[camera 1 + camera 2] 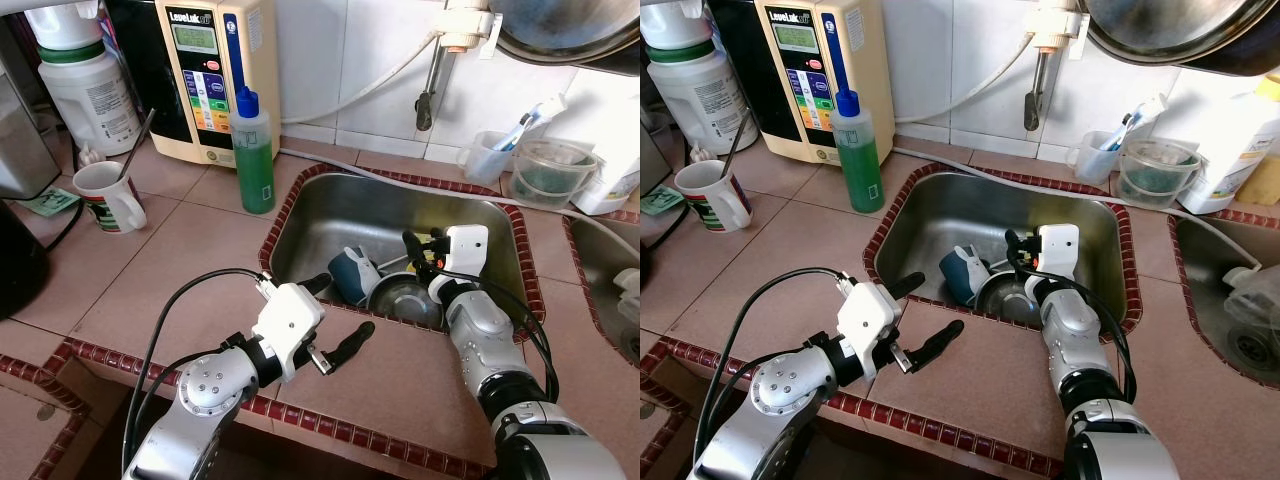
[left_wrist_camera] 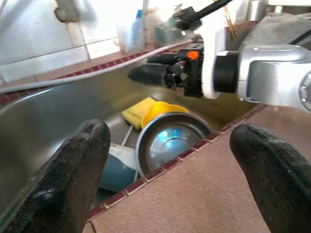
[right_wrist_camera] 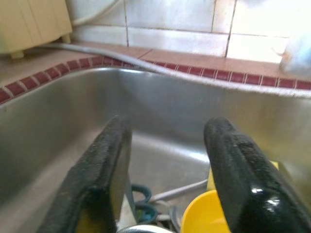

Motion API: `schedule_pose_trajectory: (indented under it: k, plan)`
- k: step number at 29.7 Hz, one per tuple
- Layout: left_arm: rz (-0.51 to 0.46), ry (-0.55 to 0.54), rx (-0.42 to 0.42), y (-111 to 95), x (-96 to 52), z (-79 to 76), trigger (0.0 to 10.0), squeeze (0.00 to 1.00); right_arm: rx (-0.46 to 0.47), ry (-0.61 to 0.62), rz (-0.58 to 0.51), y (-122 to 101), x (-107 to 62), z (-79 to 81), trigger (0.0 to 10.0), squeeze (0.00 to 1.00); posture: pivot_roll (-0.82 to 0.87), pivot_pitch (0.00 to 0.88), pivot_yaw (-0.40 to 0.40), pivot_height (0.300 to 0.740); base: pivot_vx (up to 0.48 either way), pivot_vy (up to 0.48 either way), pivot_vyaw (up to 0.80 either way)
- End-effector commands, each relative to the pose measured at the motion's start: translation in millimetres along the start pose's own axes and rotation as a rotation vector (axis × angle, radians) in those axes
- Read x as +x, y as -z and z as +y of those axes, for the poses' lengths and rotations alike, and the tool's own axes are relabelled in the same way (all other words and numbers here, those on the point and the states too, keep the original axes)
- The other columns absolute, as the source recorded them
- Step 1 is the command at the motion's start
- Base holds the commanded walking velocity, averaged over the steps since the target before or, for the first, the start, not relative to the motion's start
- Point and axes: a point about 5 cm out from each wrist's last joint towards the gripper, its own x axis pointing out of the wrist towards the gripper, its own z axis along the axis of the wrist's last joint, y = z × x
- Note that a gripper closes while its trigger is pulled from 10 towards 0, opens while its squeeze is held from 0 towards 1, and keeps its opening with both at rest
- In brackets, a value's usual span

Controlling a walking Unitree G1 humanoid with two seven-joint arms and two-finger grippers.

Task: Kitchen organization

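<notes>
The left tool (image 1: pixel 335 322) hovers over the tiled bench (image 1: pixel 180 270) at the sink's (image 1: pixel 320 215) near rim, its 2 fingers spread wide apart with nothing between them. The right tool (image 1: pixel 420 250) reaches down into the sink above the dishes, fingers apart and empty. In the sink lie a steel bowl (image 1: pixel 405 298), a blue mug (image 1: pixel 352 274) on its side just beside it, and, seen from the left wrist, a yellow cup (image 2: pixel 163 108) touching a yellow sponge (image 2: pixel 135 109) behind the bowl. On the bench to the left stand a green bottle (image 1: pixel 254 155), a white mug (image 1: pixel 108 195) with a spoon in it, and a water unit (image 1: pixel 210 75) against the wall. A tap (image 1: pixel 432 85) hangs above the sink, with clear tubs (image 1: pixel 545 170) to its right.
</notes>
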Motion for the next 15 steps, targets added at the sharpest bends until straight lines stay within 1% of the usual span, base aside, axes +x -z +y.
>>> schedule_pose_trajectory:
  k: [1,2,3,6,10,11,13,15]
  plan:
    - [0.004,-0.03,0.014,0,-0.5,5.4,10.0,0.0,-0.015,0.006,-0.052,-10,2.9,-0.5,10.0,1.0,0.01,0.049,-0.004,0.74,0.0,0.0,0.0]
    - [0.0,-0.072,0.02,1,-0.4,10.3,10.0,0.0,-0.031,0.009,-0.075,-13,2.5,0.3,10.0,1.0,0.02,0.042,-0.012,0.74,0.0,0.0,0.0]
    - [-0.006,-0.147,0.037,1,-0.8,19.4,10.0,0.0,-0.056,0.011,-0.113,-17,1.6,2.5,10.0,1.0,0.02,0.042,-0.012,0.74,0.0,0.0,0.0]
    - [0.003,-0.197,0.029,4,-3.1,28.8,10.0,0.0,-0.105,-0.003,-0.161,-22,0.0,7.9,10.0,1.0,0.02,0.03,-0.024,0.74,0.0,0.0,0.0]
    - [0.001,-0.326,0.057,7,-9.1,46.2,10.0,0.0,-0.14,-0.01,-0.227,-29,-4.4,13.7,10.0,1.0,0.02,0.018,-0.035,0.74,0.0,0.0,0.0]
    - [0.009,-0.375,0.06,8,-11.2,52.5,10.0,0.0,-0.149,-0.01,-0.241,-31,-6.0,14.5,10.0,1.0,0.02,0.015,-0.039,0.74,0.0,0.0,0.0]
    - [0.016,-0.421,0.049,11,-13.5,59.3,10.0,0.0,-0.155,-0.009,-0.255,-32,-8.1,15.5,10.0,1.0,0.02,0.011,-0.043,0.74,0.0,0.0,0.0]
    - [0.014,-0.454,0.006,13,-17.1,67.0,10.0,0.0,-0.164,-0.011,-0.271,-34,-11.4,17.5,10.0,1.0,0.01,0.005,-0.045,0.74,0.0,0.0,0.0]
